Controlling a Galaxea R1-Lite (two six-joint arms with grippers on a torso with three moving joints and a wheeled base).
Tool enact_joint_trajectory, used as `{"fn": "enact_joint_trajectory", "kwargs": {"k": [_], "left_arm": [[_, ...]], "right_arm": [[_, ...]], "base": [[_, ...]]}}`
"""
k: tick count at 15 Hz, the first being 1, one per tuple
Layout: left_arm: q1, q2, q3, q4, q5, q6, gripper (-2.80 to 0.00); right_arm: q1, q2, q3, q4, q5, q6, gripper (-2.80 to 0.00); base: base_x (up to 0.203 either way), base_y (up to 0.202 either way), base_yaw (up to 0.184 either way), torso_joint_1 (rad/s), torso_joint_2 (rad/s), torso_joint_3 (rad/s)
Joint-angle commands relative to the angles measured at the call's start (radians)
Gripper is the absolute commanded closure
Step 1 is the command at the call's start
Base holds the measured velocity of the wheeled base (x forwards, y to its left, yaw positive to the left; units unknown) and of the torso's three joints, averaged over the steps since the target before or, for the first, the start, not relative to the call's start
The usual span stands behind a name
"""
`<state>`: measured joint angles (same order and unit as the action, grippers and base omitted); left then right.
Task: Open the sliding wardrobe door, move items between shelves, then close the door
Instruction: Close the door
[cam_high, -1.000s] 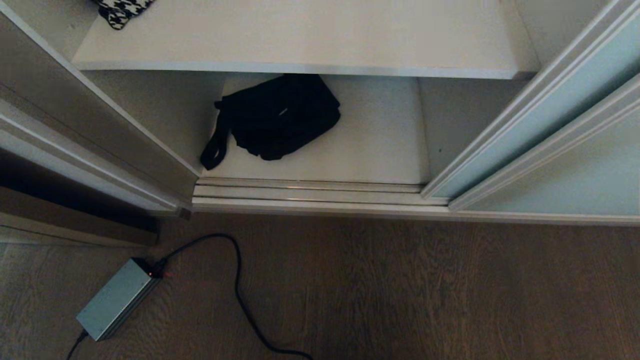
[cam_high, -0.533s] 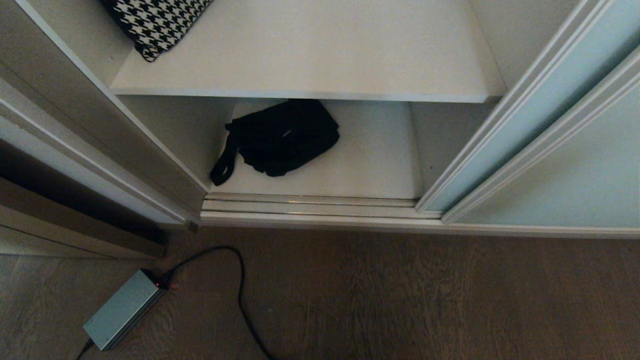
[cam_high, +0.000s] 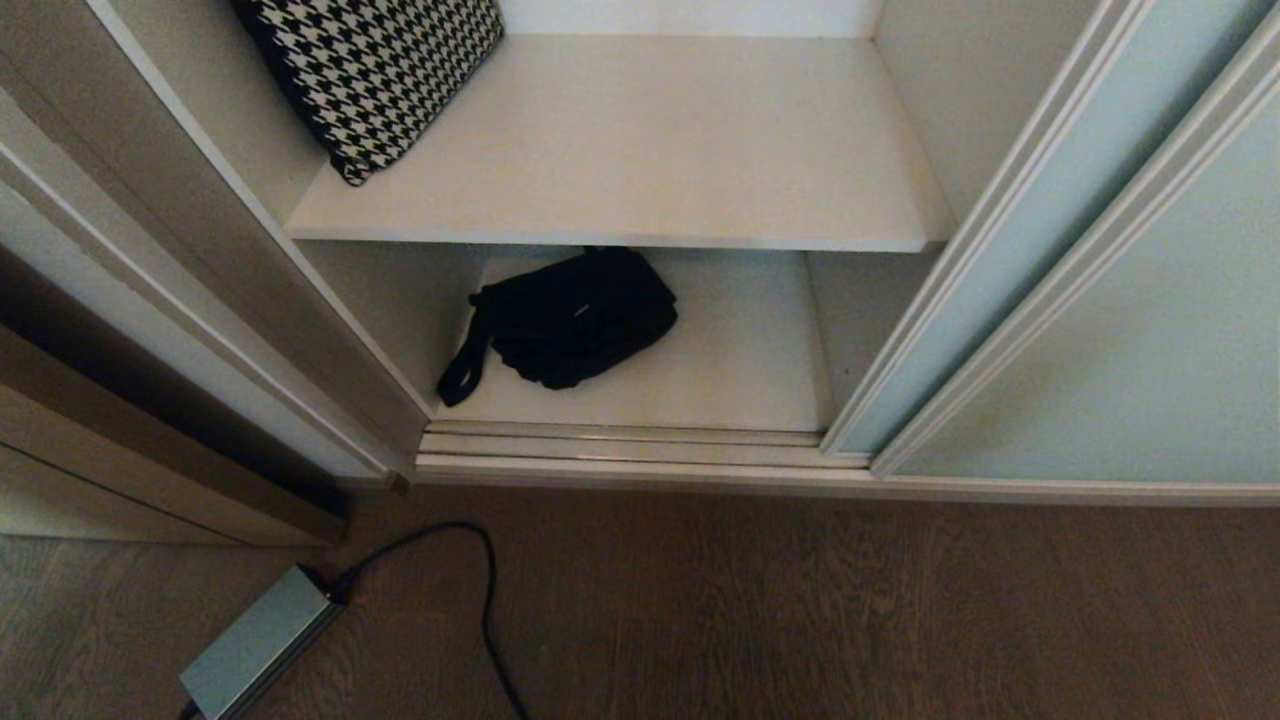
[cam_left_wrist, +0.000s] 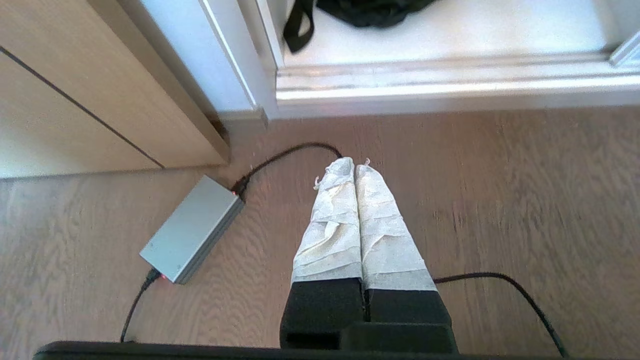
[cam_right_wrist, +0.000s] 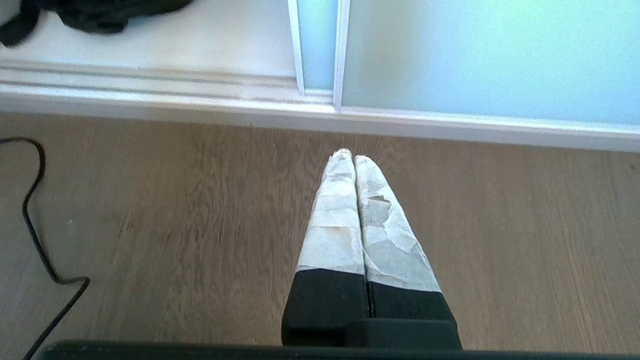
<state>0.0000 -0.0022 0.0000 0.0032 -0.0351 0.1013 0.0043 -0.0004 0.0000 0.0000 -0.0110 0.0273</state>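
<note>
Standing open: the wardrobe, with its left half bare to the room.
Sliding wardrobe door: pushed to the right, its mint frosted glass lying just behind the second panel of the same kind; both stand in the floor track.
Upper shelf: carries the houndstooth cushion in its back left corner, leaning against the left wall, one corner reaching close to the front edge.
Lower shelf: carries the black drawstring bag toward its left side, partly under the front edge of the upper shelf; its looped strap trails to the front left corner, just behind the track.
Left gripper: hangs over the wood floor in front of the wardrobe's left end, taped fingers pressed together, holding nothing.
Right gripper: hangs over the floor in front of the spot where the two door edges meet, fingers together, holding nothing.
Floor: a grey power brick lies left of the opening, well in front of the track, its black cable curling across the boards.
Left of the wardrobe: a pale wood cabinet side.
</note>
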Motion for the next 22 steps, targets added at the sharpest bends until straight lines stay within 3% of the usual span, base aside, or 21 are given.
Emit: {"fn": "enact_joint_trajectory", "kwargs": {"k": [1, 11, 22], "left_arm": [[-0.001, 0.004, 0.0, -0.002, -0.002, 0.0, 0.0], [0.0, 0.002, 0.0, 0.001, -0.002, 0.008, 0.0], [0.0, 0.002, 0.0, -0.004, 0.007, -0.048, 0.0]], "right_arm": [[0.0, -0.003, 0.0, 0.0, 0.0, 0.0, 0.0], [0.0, -0.003, 0.0, 0.0, 0.0, 0.0, 0.0], [0.0, -0.003, 0.0, 0.0, 0.0, 0.0, 0.0]], "base": [[0.0, 0.0, 0.0, 0.011, -0.01, 0.203], [0.0, 0.0, 0.0, 0.002, 0.0, 0.077], [0.0, 0.0, 0.0, 0.001, 0.0, 0.015]]}}
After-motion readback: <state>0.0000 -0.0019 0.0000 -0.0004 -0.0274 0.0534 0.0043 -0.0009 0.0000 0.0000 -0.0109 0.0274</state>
